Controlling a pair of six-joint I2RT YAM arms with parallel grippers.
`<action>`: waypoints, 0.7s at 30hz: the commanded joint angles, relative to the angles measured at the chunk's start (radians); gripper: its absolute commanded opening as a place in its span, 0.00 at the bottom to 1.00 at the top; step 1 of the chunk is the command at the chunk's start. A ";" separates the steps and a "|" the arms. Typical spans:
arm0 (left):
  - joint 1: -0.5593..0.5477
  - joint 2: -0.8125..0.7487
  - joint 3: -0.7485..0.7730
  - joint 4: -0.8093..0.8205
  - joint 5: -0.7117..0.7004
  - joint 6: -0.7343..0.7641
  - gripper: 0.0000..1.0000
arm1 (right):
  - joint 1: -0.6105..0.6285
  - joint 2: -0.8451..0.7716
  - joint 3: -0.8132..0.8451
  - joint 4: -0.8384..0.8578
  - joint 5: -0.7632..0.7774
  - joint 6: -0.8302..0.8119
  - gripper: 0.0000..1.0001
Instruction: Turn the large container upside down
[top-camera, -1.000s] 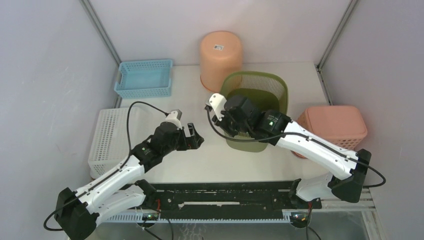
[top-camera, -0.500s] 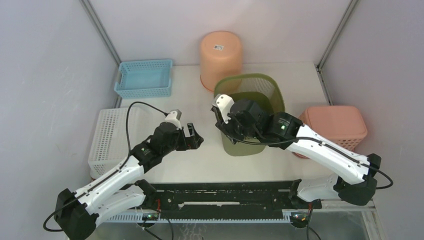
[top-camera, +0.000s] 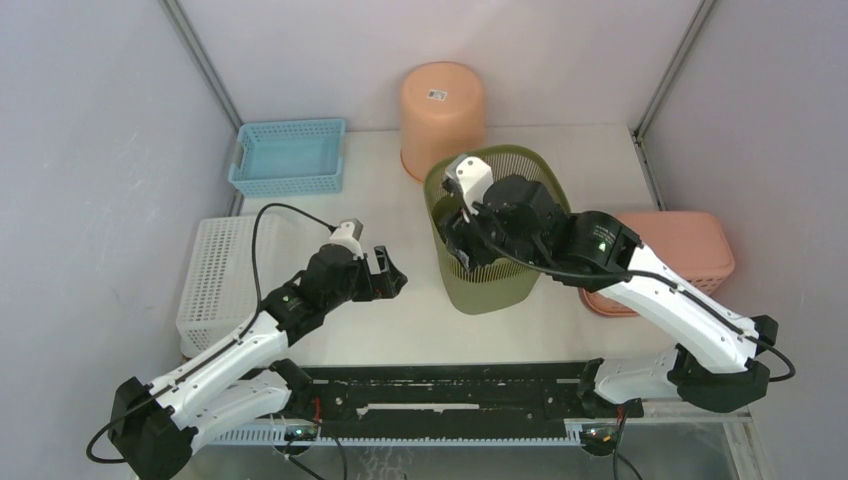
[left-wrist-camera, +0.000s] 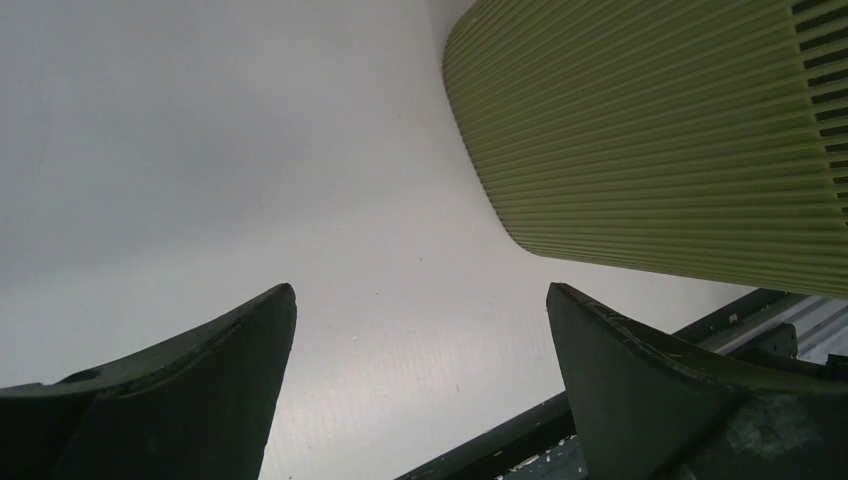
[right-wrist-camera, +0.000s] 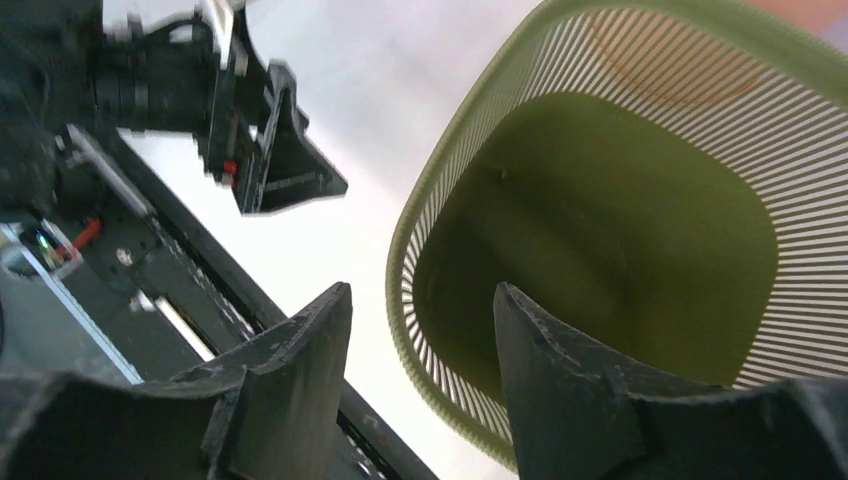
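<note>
The white table (top-camera: 400, 160) has grey walls around it. The green bin (top-camera: 490, 292) stands mouth up near the middle. The right claw (right-wrist-camera: 420, 295) hangs right over the bin's rim, partly open and holding nothing. The left claw (left-wrist-camera: 420, 290) sits a little way off to the bin's left, wide open and empty.

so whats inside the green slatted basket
Nothing shows inside the green slatted basket: the right wrist view has its floor bare. One finger of the open right gripper covers the near corner, so that part cannot be seen.
</note>
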 joint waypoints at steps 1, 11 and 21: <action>-0.006 -0.006 -0.019 0.033 -0.026 -0.013 1.00 | -0.055 0.046 0.108 0.054 0.060 0.214 0.59; -0.006 -0.047 -0.012 -0.026 -0.061 -0.013 1.00 | -0.064 0.341 0.358 -0.097 0.126 0.331 0.59; -0.006 -0.089 -0.019 -0.054 -0.073 -0.040 1.00 | -0.051 0.568 0.521 -0.312 0.220 0.410 0.60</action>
